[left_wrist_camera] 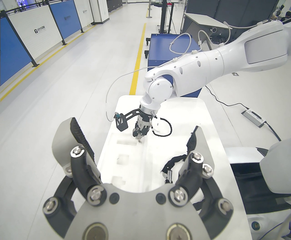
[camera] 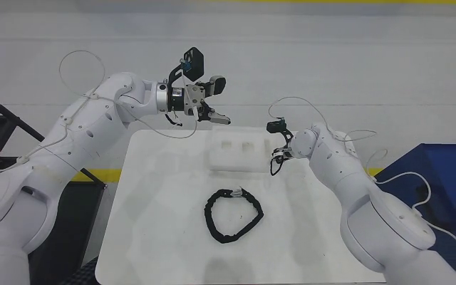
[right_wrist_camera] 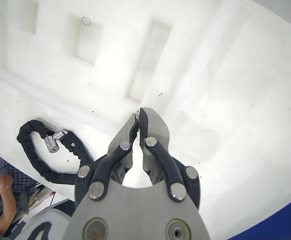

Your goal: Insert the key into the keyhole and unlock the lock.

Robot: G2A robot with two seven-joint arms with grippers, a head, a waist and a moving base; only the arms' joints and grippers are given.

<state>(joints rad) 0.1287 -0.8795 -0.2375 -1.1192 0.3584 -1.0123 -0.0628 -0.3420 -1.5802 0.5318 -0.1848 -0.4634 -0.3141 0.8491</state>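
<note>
While the right claw point(right_wrist_camera: 137, 118) is hanging over the white foam tray point(camera: 239, 165), its pads are pressing together on a small metal piece point(right_wrist_camera: 137, 111). Only the tip of this piece is showing, too little to confirm it as the key. The claw tip is pointing down at the near corner of the recess at the tray's right end point(right_wrist_camera: 150, 61). Whether it is touching the foam cannot be told. The tray is lying along the far side of the white counter point(camera: 157, 228) and is showing three rectangular recesses in a row. A small wire ring point(right_wrist_camera: 86, 21) is lying in the middle recess. The chain lock point(camera: 231, 214), sheathed in black fabric, is lying as a closed loop on the counter near the tray's front edge but apart from it. Its chrome cylinder point(right_wrist_camera: 51, 145) is sitting on the part of the loop nearest the tray. The keyhole point(right_wrist_camera: 54, 149) in the cylinder's end face is showing in the right wrist view. The left claw point(camera: 219, 102) is hovering in the air beyond the counter's far edge, near the tray's left end and well apart from the lock. Its fingers point(left_wrist_camera: 77, 138) are spreading wide with nothing between them.
</note>
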